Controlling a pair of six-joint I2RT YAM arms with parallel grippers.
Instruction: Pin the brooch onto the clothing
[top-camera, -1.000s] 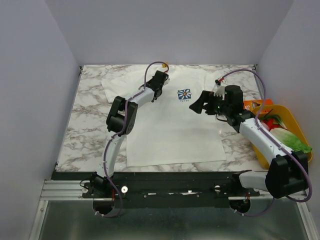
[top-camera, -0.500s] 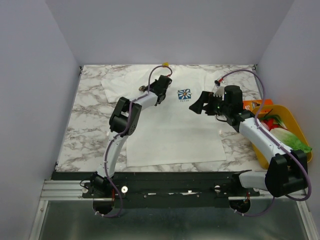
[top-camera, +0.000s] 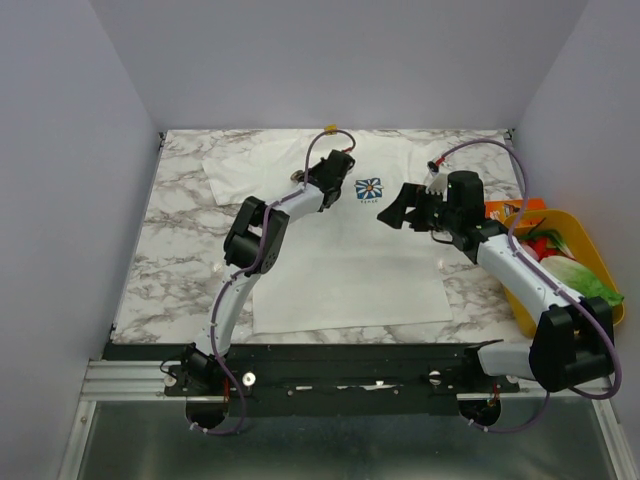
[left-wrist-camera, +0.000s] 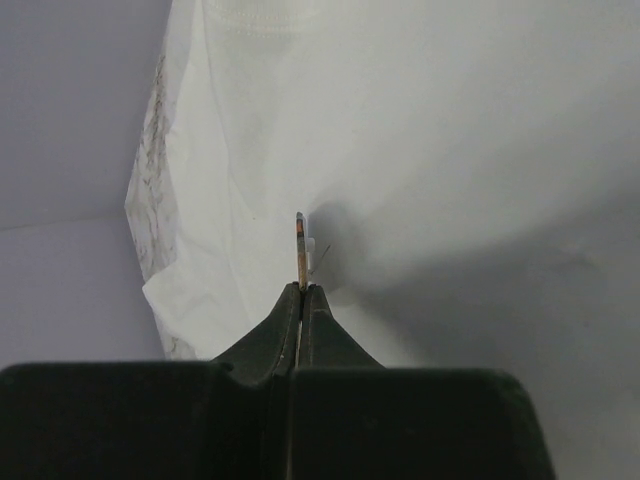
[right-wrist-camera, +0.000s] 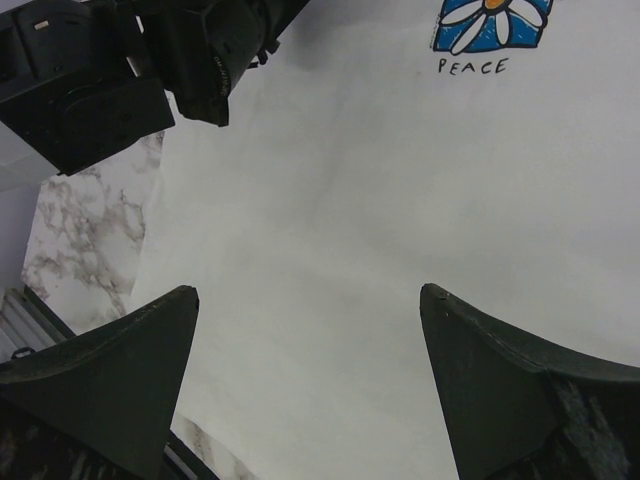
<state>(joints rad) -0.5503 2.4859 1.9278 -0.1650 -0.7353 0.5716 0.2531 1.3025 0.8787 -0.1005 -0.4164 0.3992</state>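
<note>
The clothing (top-camera: 340, 260), a white T-shirt with a blue flower print (top-camera: 369, 188), lies flat on the marble table. My left gripper (top-camera: 338, 172) hangs over the chest just left of the print. In the left wrist view that left gripper (left-wrist-camera: 302, 290) is shut on the brooch (left-wrist-camera: 300, 245). The brooch shows edge-on, its thin pin sticking out toward a dimple in the clothing (left-wrist-camera: 450, 150). Whether the pin touches the cloth I cannot tell. My right gripper (top-camera: 397, 208) hovers open right of the print. In its own view the right gripper (right-wrist-camera: 310, 300) has only bare shirt (right-wrist-camera: 330, 200) between its fingers.
A yellow basket (top-camera: 588, 238) holding vegetables stands at the table's right edge, beside the right arm. The yellow neck label (top-camera: 329, 129) marks the shirt's collar at the back. In the right wrist view, the left arm's black wrist (right-wrist-camera: 200, 60) fills the upper left.
My left gripper has moved right and slightly back across the chest, closer to the flower print, still holding the brooch. The right arm has barely moved.
</note>
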